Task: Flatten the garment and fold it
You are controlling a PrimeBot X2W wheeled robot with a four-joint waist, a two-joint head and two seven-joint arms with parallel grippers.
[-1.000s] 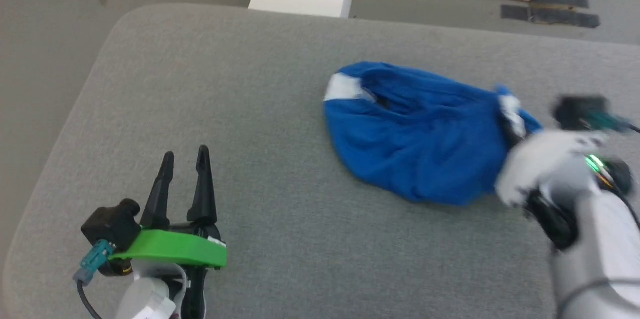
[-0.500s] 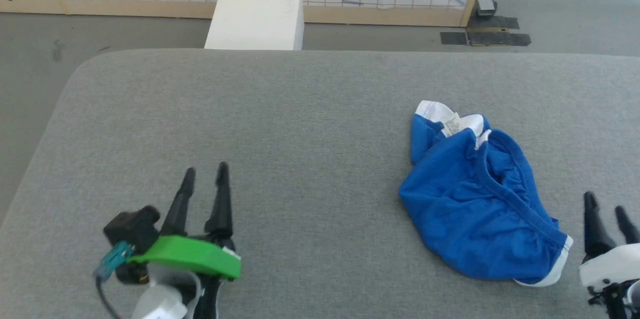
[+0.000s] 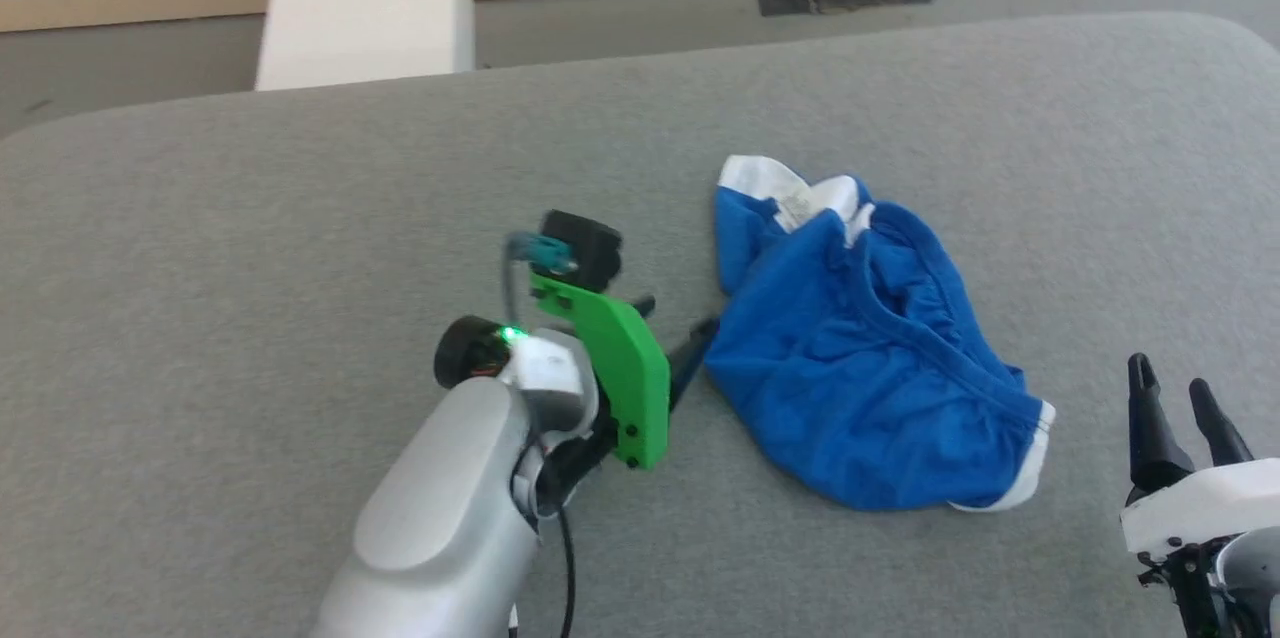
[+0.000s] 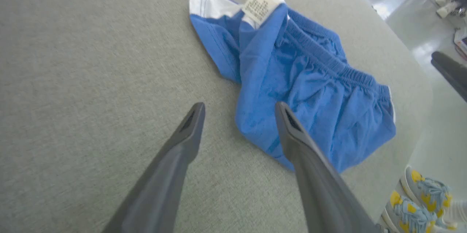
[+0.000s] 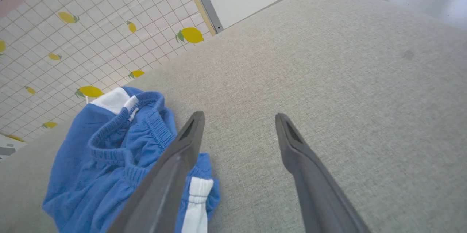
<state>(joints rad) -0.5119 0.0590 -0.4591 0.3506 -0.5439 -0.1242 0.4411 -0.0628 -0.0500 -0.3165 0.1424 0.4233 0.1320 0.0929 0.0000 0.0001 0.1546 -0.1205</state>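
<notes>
The garment, a pair of bright blue shorts (image 3: pixel 870 368), lies crumpled in a loose heap on the grey fabric-covered tabletop (image 3: pixel 300 248), right of centre in the head view. It is unflattened and unfolded. The gathered elastic waistband (image 3: pixel 930 318) curves across the top of the heap. A white panel with a small printed label (image 4: pixel 259 4) sticks up at the far end, and white hem trim (image 3: pixel 1030 458) shows at the near right corner.

The left end effector (image 3: pixel 678 318) reaches in from the lower middle of the head view, a green bracket (image 3: pixel 620 368) on its wrist, and points at the left edge of the shorts. It is released, its two dark fingers spread wide. In the left wrist view (image 4: pixel 239 106), one fingertip is over bare tabletop and the other is at the near border of the blue fabric. Whether that tip touches the cloth cannot be told.

The right end effector (image 3: pixel 1166 376) sits at the lower right, just beside the trimmed corner of the shorts, fingers pointing up the view. It is also released and grasps nothing. In the right wrist view (image 5: pixel 239 115), the shorts lie off to its left.

Beyond the tabletop stand a white box (image 3: pixel 365 3) and a lemon-print grid panel (image 5: pixel 73 35). Yellow-and-grey sneakers (image 4: pixel 419 203) show on the floor past the tabletop's edge.
</notes>
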